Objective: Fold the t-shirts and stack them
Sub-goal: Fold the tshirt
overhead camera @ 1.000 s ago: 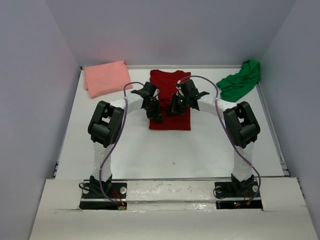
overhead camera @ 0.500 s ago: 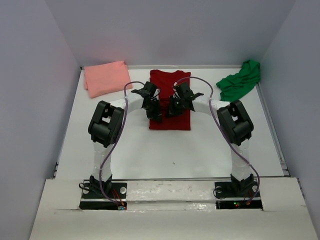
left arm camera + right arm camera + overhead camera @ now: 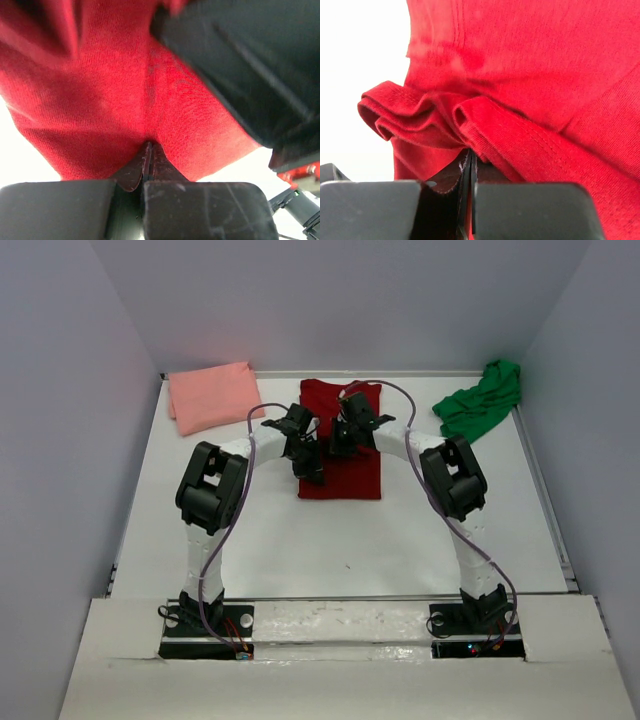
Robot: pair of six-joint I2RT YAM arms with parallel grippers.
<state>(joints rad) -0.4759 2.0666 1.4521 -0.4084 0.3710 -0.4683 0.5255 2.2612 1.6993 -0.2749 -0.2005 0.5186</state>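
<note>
White table (image 3: pixel 300 540) lies under the dark red t-shirt (image 3: pixel 345 478), which is spread flat as a tall narrow rectangle, its collar end away from the arm bases; L arm (image 3: pixel 212 490) bends in over the red shirt from its left side, R arm (image 3: pixel 455 480) from its right side, each w/ a purple cable (image 3: pixel 250 435) looping along it; salmon pink t-shirt (image 3: pixel 210 397) sits folded to the left of the red shirt and a bit further back, apart from it, no overlap; green t-shirt (image 3: pixel 480 400) lies crumpled well to the right of the red shirt, unfolded, not touching it; L gripper (image 3: pixel 149 147) is down on the red shirt's left edge, near the end closer to the arm bases, fingers pressed tight together w/ red cloth nipped at the tips and creases running into them; the other gripper's dark body blurs across the upper right of that wrist view; R gripper (image 3: pixel 469 152) is on the red shirt nearer its middle and further back than the L one, fingers closed on a bunched, doubled-over hem fold lifted off the flat cloth; the two grippers sit near each other above the red shirt, not touching as far as the top view shows.
</note>
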